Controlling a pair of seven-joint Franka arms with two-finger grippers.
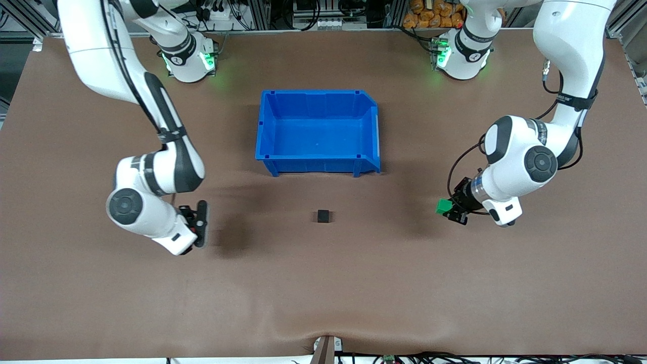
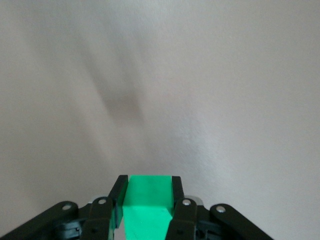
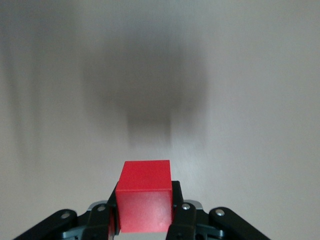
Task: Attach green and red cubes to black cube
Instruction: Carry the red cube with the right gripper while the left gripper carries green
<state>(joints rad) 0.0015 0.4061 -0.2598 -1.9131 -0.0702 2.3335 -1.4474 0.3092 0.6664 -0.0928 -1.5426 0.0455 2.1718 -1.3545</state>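
Sitting alone on the brown surface (image 1: 323,303), the black cube (image 1: 323,216) rests out in the open, nearer to the front camera than the blue bin (image 1: 317,132) and well apart from it, about midway between the two arms. Out toward the left arm's end of the table, the left gripper (image 1: 447,208) is up in the air over bare surface, and its fingers are closed on the green cube (image 1: 444,206); the left wrist view confirms it, the green cube (image 2: 147,202) sitting squarely between the two black fingers (image 2: 119,197), pressed on both sides. Over at the right arm's end, the right gripper (image 1: 201,222) hangs above the surface too, casting a dark shadow on it. From the front the red cube is hard to make out, likely hidden by the hand itself, but the right wrist view settles it: the red cube (image 3: 145,192) is pinched between that gripper's fingers (image 3: 176,200), its top face showing clear above them. Both held cubes are well apart from the black cube, one on either side of it. The bin stands between the two arm bases and the black cube, its low open-fronted wall facing the left arm's side.
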